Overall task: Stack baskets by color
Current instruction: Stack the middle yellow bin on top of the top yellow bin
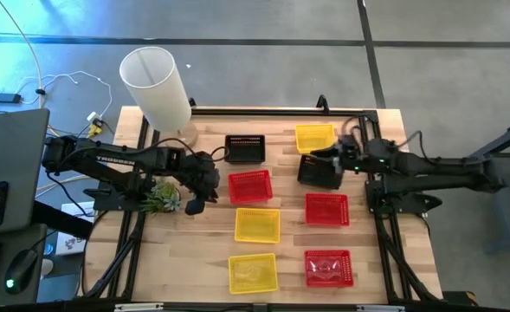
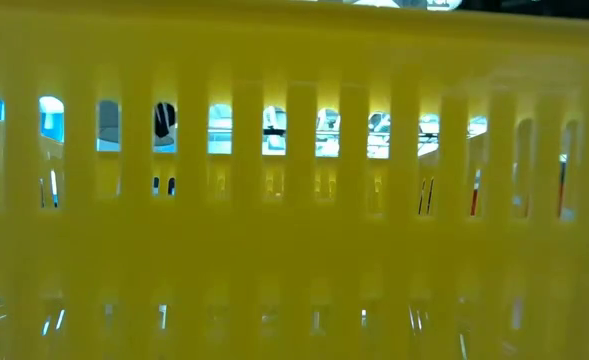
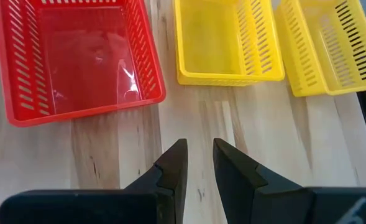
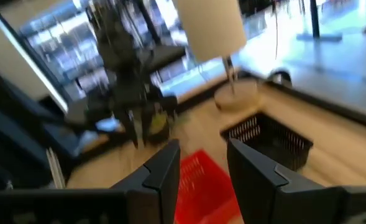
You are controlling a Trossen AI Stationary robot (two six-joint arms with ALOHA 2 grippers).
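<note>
on the tabletop [image 1: 194,260]: baskets lie singly, none stacked yet
left gripper [image 1: 196,201]: centre-left of frame, jaws parted, empty
right gripper [image 1: 317,156]: centre-right, jaws released above black basket [image 1: 320,172]

Two dark arms, angular black fingers [image 3: 173,168]

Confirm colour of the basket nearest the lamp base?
Black basket, beside the lamp base; clearest in the high view.
</note>
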